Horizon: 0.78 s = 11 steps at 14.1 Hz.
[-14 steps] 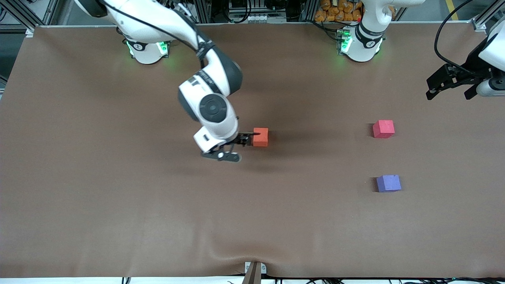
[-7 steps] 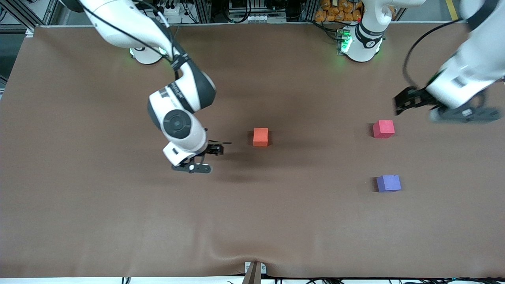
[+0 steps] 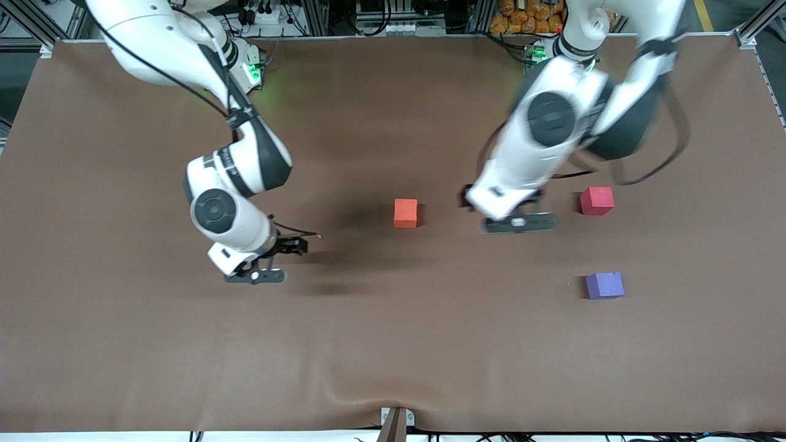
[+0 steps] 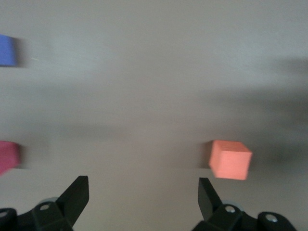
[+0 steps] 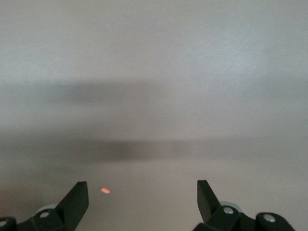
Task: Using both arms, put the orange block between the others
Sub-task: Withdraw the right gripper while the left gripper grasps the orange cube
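The orange block (image 3: 405,213), the red-pink cube (image 3: 597,201) and the purple cube (image 3: 605,285) looked matt and foam-like. The table (image 3: 393,344) wore smooth brown cloth-like matting. Both arms (image 3: 239,172) had glossy white plastic shells.

The table (image 3: 393,344) is a plain matte brown, with no pattern. On it sit three cubes, each one flat colour: the orange block (image 3: 405,213), a red-pink cube (image 3: 597,201) and a purple cube (image 3: 605,285). In the left wrist view the purple one (image 4: 7,50) looks blue. Both arms are white with black bands at the joints. The left claw (image 4: 143,192) and right claw (image 5: 142,192) are black. The arm bases glow green (image 3: 253,70). A tiny orange speck (image 5: 105,190) lies on the brown.
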Each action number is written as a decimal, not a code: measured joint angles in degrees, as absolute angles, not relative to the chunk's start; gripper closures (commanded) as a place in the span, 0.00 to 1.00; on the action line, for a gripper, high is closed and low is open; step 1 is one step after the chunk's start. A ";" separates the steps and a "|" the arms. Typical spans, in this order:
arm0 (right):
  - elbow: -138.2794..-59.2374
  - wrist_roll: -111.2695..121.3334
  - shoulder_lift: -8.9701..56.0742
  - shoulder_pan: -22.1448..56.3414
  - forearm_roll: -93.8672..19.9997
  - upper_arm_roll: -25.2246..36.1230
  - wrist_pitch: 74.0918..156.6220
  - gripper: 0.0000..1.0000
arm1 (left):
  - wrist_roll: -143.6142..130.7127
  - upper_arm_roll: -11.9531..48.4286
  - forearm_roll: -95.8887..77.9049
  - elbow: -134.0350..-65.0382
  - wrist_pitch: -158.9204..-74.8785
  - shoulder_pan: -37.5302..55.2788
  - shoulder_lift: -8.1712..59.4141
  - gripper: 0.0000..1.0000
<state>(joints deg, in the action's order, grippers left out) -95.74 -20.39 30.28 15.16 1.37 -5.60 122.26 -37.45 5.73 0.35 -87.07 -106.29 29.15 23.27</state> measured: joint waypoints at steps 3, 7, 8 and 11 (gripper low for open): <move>-99.88 -19.36 30.32 12.25 1.39 -5.56 128.40 0.00 | -41.50 5.76 0.35 -83.97 -112.27 34.12 30.36 0.00; -105.11 -13.69 30.40 8.31 1.46 -5.53 134.47 0.00 | -42.64 5.75 0.35 -83.51 -119.21 36.94 37.31 0.00; -105.10 -11.80 30.32 7.21 1.46 -5.53 134.52 0.00 | -42.59 5.75 0.35 -83.35 -120.00 37.60 38.66 0.00; -105.02 -8.57 29.82 5.47 1.46 -5.56 134.57 0.00 | -42.59 5.80 0.35 -83.02 -120.83 39.91 40.88 0.00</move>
<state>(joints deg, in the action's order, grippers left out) -105.02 -8.57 29.82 5.47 1.46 -5.56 134.57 -42.59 5.80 0.35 -83.02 -120.83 39.91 40.88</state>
